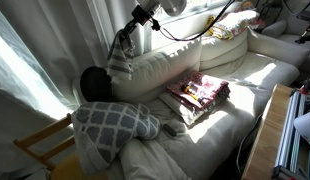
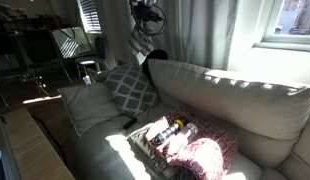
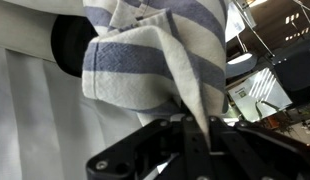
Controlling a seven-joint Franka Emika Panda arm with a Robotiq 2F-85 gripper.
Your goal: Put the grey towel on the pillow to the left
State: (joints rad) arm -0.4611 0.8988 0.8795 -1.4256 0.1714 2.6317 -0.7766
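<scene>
The towel (image 1: 119,62) is being held in the air above the pillow (image 1: 115,122), hanging clear of it and touching nothing below in both exterior views. It is being gripped by the gripper (image 3: 190,125), whose jaws are being kept closed on a bunched fold of the cloth. In the wrist view the striped fabric is spilling out from between the jaws and draping loosely away from them. Whether the towel is hanging straight over the pillow or a little behind it, toward the sofa (image 1: 170,68) backrest, cannot be settled from these angles; it is probably slightly behind. The pillow is being propped at a slant against the sofa arm, with a red fabric (image 1: 202,93) lying well apart from it along the seat. The towel is judged to be light, soft and quite limp, so it is likely to collapse into a heap wherever it is released, not lie flat. Its trailing end is being left free to swing. The present hold, near one edge with most of the cloth hanging below, is judged sound. A release low over the middle of the pillow is being called for, since limp cloth may slide off the slanted face.
</scene>
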